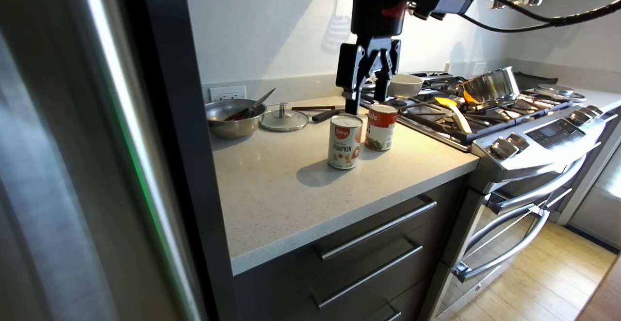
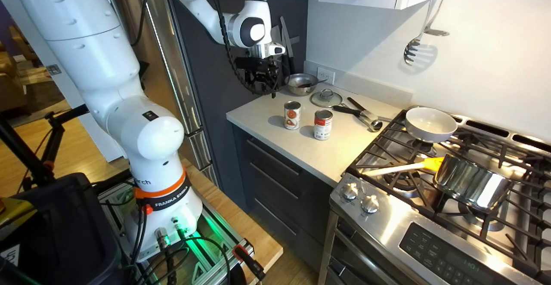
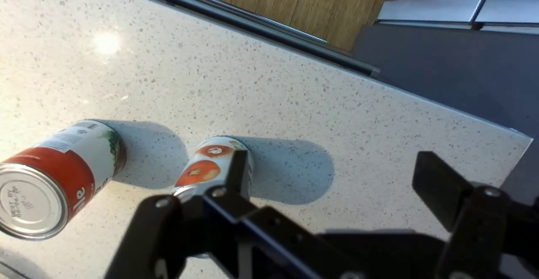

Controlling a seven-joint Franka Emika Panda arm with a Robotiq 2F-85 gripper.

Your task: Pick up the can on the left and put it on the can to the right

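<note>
The left can, a white pumpkin can [image 1: 345, 142], stands upright on the counter and also shows in an exterior view [image 2: 292, 116]. The right can, red and white [image 1: 381, 129], stands upright close beside it, also in an exterior view [image 2: 323, 125]. My gripper [image 1: 367, 100] is open and empty, pointing down above the counter. In an exterior view the gripper [image 2: 263, 89] hangs higher than the pumpkin can and to its left. In the wrist view one finger covers part of the pumpkin can [image 3: 204, 171], which lies outside the jaws; the red and white can [image 3: 63, 165] is farther left.
A metal bowl [image 2: 301, 85], a glass lid [image 2: 326, 98] and dark-handled utensils [image 2: 357, 110] lie at the back of the counter [image 1: 271, 204]. The stove holds a white bowl [image 2: 430, 124], a pot [image 2: 471, 184] and a yellow utensil [image 2: 400, 168]. A tall dark panel [image 2: 211, 61] bounds one side.
</note>
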